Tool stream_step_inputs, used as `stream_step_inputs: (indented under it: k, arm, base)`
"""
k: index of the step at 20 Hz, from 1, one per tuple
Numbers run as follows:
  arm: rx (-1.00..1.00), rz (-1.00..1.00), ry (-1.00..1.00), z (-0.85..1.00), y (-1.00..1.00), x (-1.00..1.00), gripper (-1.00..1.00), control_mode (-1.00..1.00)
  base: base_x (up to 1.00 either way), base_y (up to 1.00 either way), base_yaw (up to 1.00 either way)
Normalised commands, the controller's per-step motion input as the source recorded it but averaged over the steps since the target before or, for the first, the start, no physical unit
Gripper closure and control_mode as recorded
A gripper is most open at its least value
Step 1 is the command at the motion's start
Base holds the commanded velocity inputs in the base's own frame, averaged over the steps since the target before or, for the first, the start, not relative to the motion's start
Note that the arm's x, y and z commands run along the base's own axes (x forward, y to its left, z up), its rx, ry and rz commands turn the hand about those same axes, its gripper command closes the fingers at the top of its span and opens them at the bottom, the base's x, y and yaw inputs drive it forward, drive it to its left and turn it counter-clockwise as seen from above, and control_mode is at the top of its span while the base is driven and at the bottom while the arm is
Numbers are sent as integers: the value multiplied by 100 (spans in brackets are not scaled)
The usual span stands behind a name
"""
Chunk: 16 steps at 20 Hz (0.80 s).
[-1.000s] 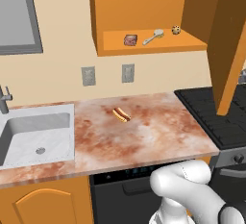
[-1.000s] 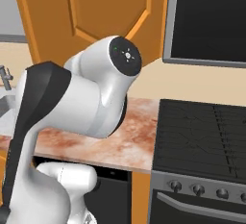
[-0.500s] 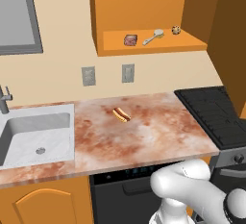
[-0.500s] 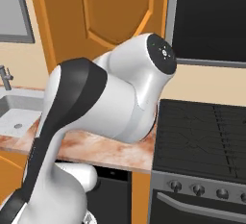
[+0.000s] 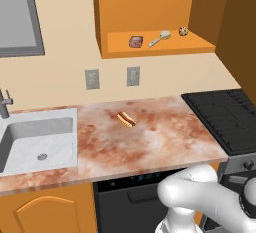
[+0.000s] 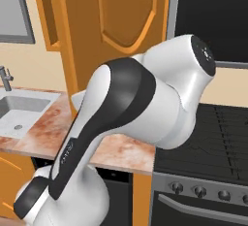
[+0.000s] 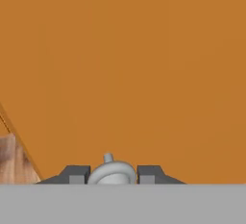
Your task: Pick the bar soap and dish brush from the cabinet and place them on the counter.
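Gripper fingers sit narrow around the cabinet door's silver knob, clamped on it, flat orange door right behind. Bar soap and dish brush lie side by side on the open cabinet shelf, brush handle running near-left to far-right, well above the counter where only a hot dog lies. Left base view shows shelf contents; hand view alone shows the knob grip; right base view gives mostly arm and door.

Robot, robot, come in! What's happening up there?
Hand shut on the cabinet door's knob. Bar soap and dish brush on the cabinet shelf. Door open, nothing blocking them.
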Motion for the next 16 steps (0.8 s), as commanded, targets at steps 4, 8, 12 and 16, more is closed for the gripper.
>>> stream_step_inputs:
  k: [4, 8, 12, 16]
  arm:
    - [2, 7, 0, -2, -28, 0, -100, -100]
    - [0, 2, 0, 0, -2, 0, -100, -100]
    - [0, 0, 0, 0, 0, 0, -100, -100]
    - [0, 0, 0, 0, -1, -1, -100, -100]
  base:
    - [0, 0, 0]
    - [0, 0, 0]
    - [0, 0, 0]
    - [0, 0, 0]
